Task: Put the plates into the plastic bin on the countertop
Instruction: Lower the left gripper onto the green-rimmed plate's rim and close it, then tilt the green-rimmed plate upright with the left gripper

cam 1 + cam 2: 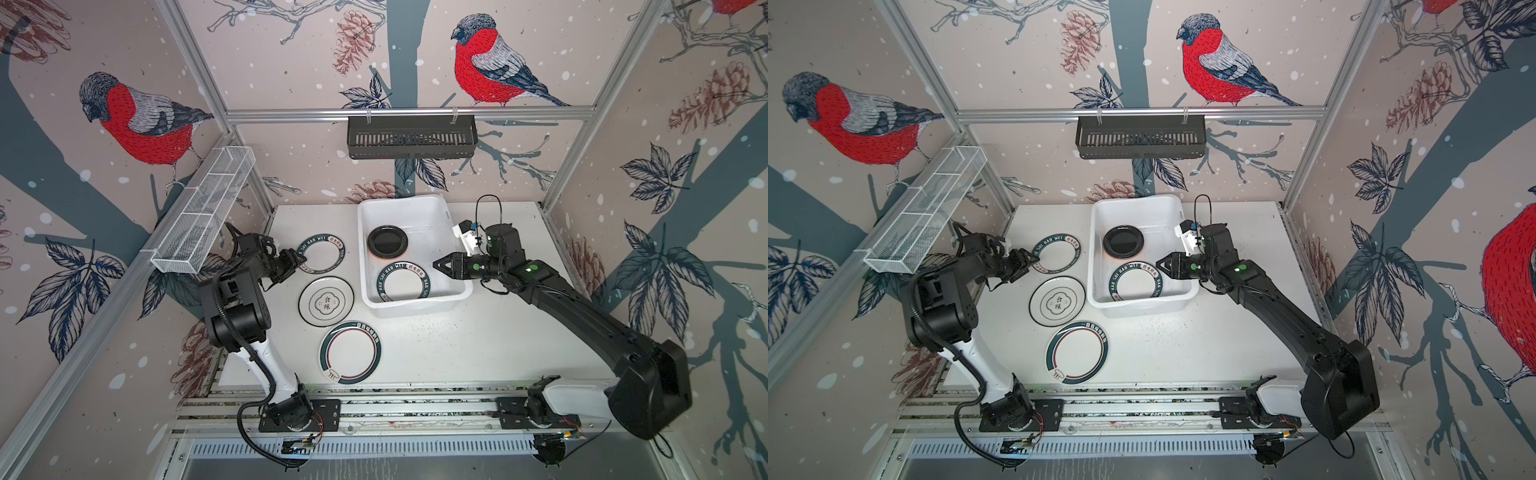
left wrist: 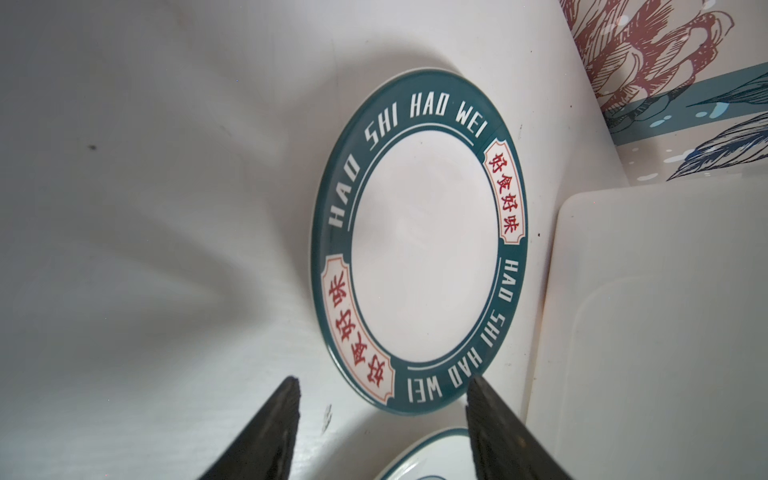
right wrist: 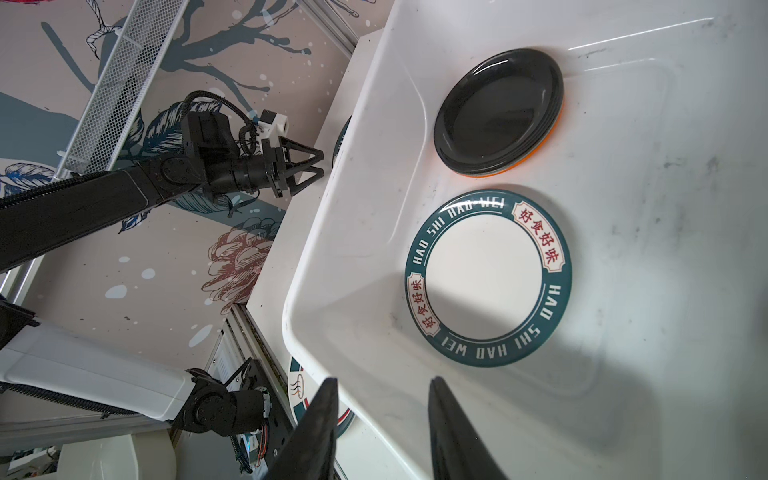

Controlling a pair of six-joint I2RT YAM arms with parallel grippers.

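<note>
**Left gripper at the rim of a lettered plate; right gripper over the bin**

In both top views the left gripper [image 1: 299,261] is reaching in from the left of the frame. It is sitting right at the left edge of the lettered plate [image 1: 323,254], which is lying flat on the countertop [image 1: 478,340] just left of the plastic bin [image 1: 360,232]. In the left wrist view its two fingers [image 2: 286,415] are standing apart at the bottom of the frame. The plate's near rim is showing between their tips, but whether they are touching it cannot be told.

Below that plate in a top view, the emblem plate [image 1: 326,301] and the green-ringed plate [image 1: 350,352] are lying on the countertop, each clear of the gripper.

The right gripper [image 1: 437,263] is hovering over the right side of the bin, its jaws parted and holding nothing. Inside the bin, the second lettered plate [image 3: 488,278] is lying just ahead of its fingertips. The black plate [image 3: 498,110] is resting farther off on the orange plate [image 3: 536,160].
</note>
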